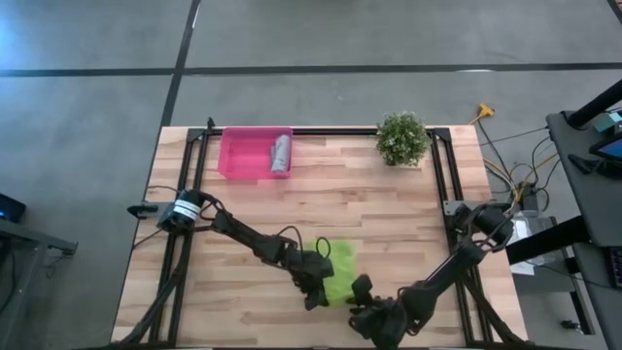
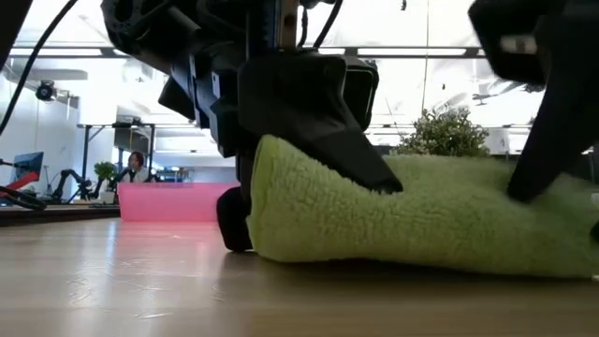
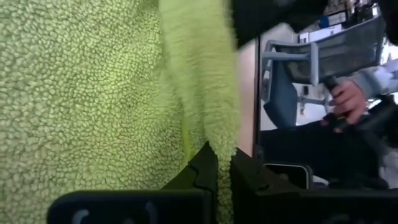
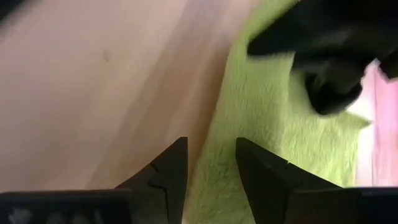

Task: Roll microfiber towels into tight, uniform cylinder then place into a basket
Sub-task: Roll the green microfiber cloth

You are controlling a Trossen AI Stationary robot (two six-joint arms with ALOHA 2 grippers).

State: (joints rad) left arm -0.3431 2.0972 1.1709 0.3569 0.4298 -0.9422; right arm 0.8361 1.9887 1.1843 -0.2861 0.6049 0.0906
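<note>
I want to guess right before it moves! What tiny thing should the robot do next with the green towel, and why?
Probably close the right gripper on the green towel's edge. Its fingers are apart with that edge between them, while the left gripper already pinches a fold of the towel. The towel looks only partly rolled, and the grey towel already lies rolled in the pink basket.

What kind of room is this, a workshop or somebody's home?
Probably a robotics lab or workshop: bare concrete floor, a wooden table in a black frame, cables beside it, and desks and an office chair in the room behind.
</note>
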